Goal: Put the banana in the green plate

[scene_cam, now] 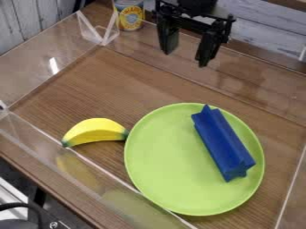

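Left of the large round lime-green plate point(167, 170), the small curved yellow plastic banana point(95, 132) lies on the wooden table point(107, 85), long axis roughly left-right, ends curving downward. Well above, the black gripper point(188, 45) hangs with fingers apart, empty.

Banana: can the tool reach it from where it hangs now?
Probably yes. The banana lies alone on the wood, just left of the green plate, nothing over it. The tool hangs open, well above and behind.
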Controlling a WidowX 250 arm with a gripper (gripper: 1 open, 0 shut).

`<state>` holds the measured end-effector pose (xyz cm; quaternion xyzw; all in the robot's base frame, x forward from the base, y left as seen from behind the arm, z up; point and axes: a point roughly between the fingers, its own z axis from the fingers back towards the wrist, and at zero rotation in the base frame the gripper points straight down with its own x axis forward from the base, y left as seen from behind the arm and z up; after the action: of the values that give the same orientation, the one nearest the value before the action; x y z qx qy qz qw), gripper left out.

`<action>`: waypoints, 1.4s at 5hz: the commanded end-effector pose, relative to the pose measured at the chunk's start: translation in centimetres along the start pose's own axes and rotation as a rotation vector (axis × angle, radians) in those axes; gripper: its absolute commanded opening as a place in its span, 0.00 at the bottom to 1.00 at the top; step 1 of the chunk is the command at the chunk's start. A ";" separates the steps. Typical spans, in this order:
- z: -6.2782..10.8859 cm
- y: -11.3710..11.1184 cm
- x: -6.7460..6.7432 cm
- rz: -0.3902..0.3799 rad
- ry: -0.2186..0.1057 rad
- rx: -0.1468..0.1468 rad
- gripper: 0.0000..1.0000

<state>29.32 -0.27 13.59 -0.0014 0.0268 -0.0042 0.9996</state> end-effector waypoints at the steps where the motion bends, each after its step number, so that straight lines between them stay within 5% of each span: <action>1: -0.8 0.4 -0.7 -0.060 0.023 0.003 1.00; 4: -1.7 7.4 -7.0 -0.414 -0.006 0.039 1.00; 7: -5.0 10.3 -9.7 -0.428 -0.031 0.032 1.00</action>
<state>19.12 9.88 8.49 -0.0007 0.0238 -0.2190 0.9754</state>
